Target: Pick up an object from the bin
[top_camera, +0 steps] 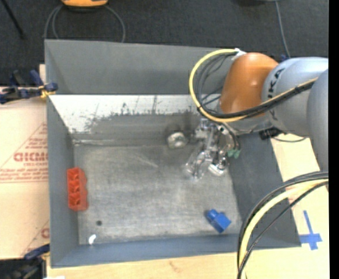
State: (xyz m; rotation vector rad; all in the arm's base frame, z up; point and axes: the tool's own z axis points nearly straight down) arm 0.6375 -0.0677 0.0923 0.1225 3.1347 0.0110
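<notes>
Grey metal forms the bin [123,74], its scuffed floor mostly bare, with a handful of things lying well apart from one another. The arm [300,95] comes in over the right wall, its wrist under an orange cover [245,86] with looped cables [196,80] hanging about it. Below the wrist the claw [206,163] is down in the right half of the bin, nearer the back wall than the front, over bare floor. Whether it is open or closed cannot be told, and nothing can be made out in its grasp.

A red block [76,189] with holes along it lies lengthwise against the view's left wall, far across the floor from the claw. A blue piece [217,220] sits near the front right corner, in front of the claw and apart from it. The nearest thing is a pale rounded lump [176,139], at the foot of the back wall just beside the claw on its view-left side; whether they touch is unclear. A white speck [92,239] lies by the front left corner. No other thing lies between the claw and the lump.
</notes>
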